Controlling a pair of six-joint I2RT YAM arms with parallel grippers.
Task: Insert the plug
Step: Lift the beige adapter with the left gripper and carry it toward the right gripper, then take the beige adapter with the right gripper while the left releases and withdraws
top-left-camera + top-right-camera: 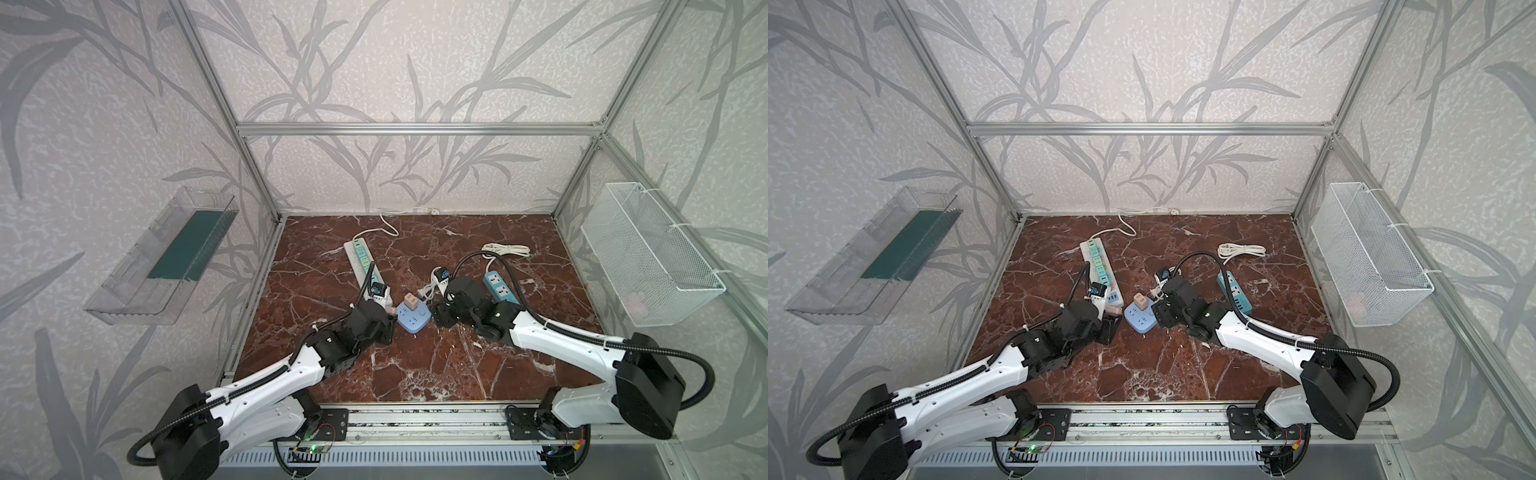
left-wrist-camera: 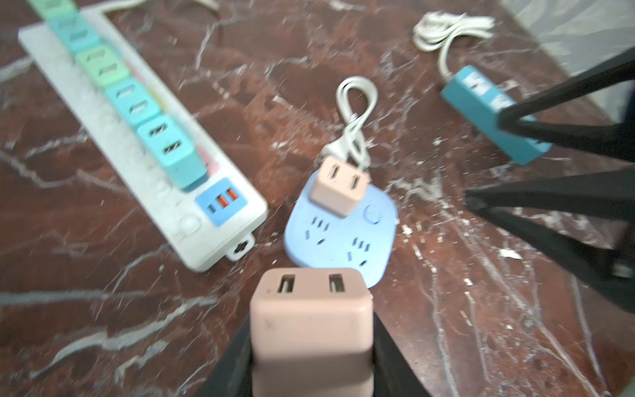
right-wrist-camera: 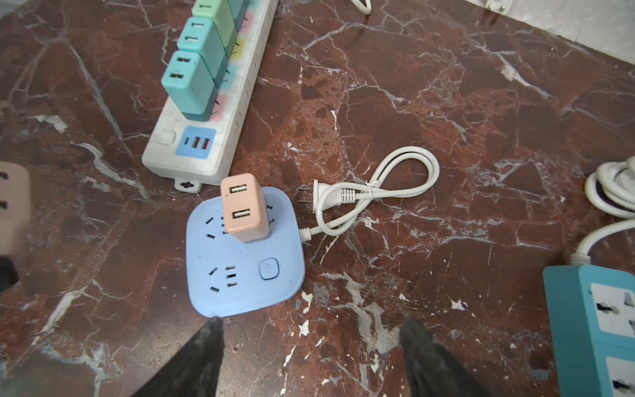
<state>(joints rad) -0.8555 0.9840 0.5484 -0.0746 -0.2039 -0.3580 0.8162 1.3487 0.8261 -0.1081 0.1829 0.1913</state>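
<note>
Two pinkish USB chargers show: the seated charger (image 3: 244, 209) stands in the blue socket hub (image 3: 240, 295), on its twelve o'clock side. The held charger (image 2: 311, 309) is clamped tight in the left pincer (image 2: 311, 343), just beside the hub at nine o'clock. The right pincer (image 3: 311, 323) gapes empty at three o'clock. This looks like the carrying step; next, the prongs must turn down over a free socket while the hub is steadied.

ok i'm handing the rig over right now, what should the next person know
Left gripper: shut on the pink charger, held just short of the blue strip.
Right gripper: open and empty, one tip at the blue strip's corner.
Done: a peach charger already stands in the blue strip; the pink charger is picked up.
Left: seat the pink charger in a free socket, probably with the right gripper steadying the strip.
</note>
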